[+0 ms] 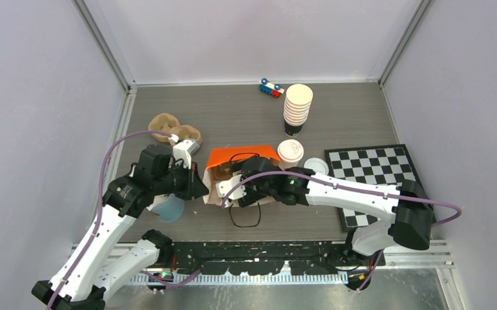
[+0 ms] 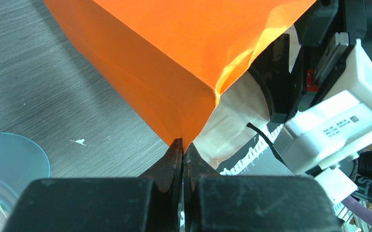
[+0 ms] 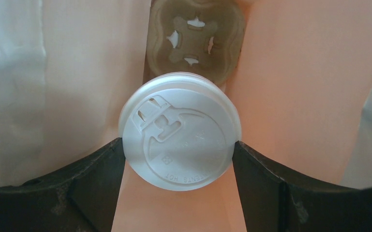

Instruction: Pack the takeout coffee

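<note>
The orange paper bag (image 1: 242, 154) sits on the bench (image 1: 232, 116) with its open mouth around the right tool (image 3: 179, 145), and the left tool (image 2: 182, 145), jaws pressed together, pinches a folded corner edge of the bag. Beyond the right tool's tips, deeper in the bag, lies a brown pulp cup carrier (image 3: 193, 38). A takeout coffee cup (image 3: 179, 130) is clamped between the right tool's wide-set fingers (image 3: 96, 179), which touch both sides of its lid rim; the white lid faces back toward the wrist, and the cup's long axis runs along the tool's reach, base toward the carrier.
</note>
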Robot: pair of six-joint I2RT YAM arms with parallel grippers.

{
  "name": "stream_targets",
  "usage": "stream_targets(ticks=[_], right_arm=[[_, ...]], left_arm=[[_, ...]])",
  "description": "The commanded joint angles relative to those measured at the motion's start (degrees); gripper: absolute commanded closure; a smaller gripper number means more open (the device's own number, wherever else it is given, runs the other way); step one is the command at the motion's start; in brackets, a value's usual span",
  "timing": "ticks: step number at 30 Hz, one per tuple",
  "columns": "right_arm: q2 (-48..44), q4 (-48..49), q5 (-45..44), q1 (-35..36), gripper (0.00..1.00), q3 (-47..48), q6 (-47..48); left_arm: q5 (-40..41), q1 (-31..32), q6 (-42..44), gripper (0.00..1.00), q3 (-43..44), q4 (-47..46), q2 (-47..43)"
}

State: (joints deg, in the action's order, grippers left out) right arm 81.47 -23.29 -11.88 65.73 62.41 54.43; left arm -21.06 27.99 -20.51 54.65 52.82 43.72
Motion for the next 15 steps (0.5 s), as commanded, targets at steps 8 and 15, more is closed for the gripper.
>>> stream_targets(ticks=[8,15], right_arm=[[-1.29,-1.53,-0.73,-2.34,0.27,4.07,3.0],[-0.03,-0.93,-0.33,-2.3,0.27,3.22,4.29]], left_arm=[[-1.71,-0.3,1.92,1.0,0.83,-1.8,-0.82],[-2.09,-0.3,1.84,1.0,1.06,-2.08,-0.83]])
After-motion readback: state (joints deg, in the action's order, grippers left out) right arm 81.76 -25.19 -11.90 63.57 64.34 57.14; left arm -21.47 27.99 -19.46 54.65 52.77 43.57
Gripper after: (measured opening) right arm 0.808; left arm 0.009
